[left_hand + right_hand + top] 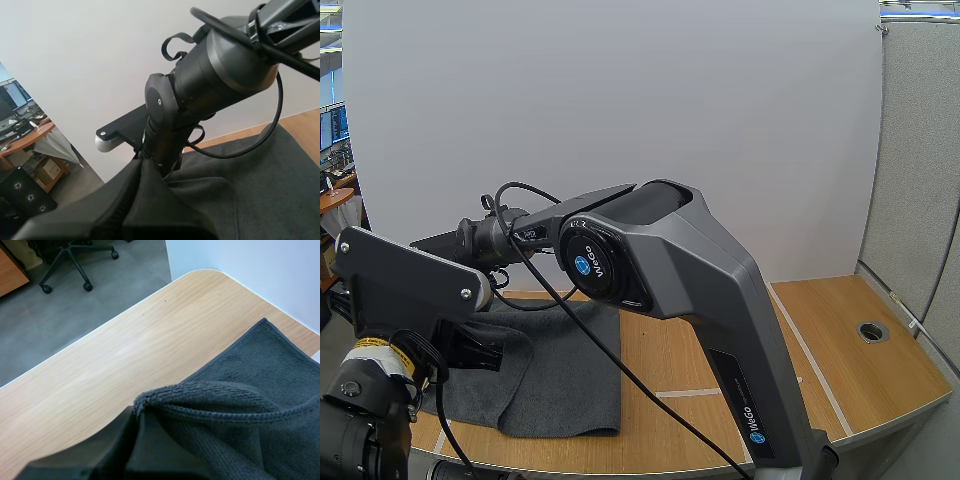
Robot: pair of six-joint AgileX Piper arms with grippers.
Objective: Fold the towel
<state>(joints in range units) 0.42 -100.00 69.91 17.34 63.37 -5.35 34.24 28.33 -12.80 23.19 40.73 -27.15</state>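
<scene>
A dark grey towel (570, 385) lies spread on the left part of the wooden table (840, 350). My left gripper (492, 352) is well above the table; in the left wrist view its fingers (143, 167) lie together, with nothing between them. My right arm (660, 250) reaches across to the far left. In the right wrist view my right gripper (137, 414) is shut on the towel's edge (200, 392), which it holds lifted a little off the wood while the towel corner (265, 340) lies flat.
A round cable hole (872, 331) sits in the table at the right. The table's rounded corner and edge (190, 277) are close to the lifted towel edge, with floor and an office chair base (75, 257) beyond. A white wall panel (620, 100) stands behind.
</scene>
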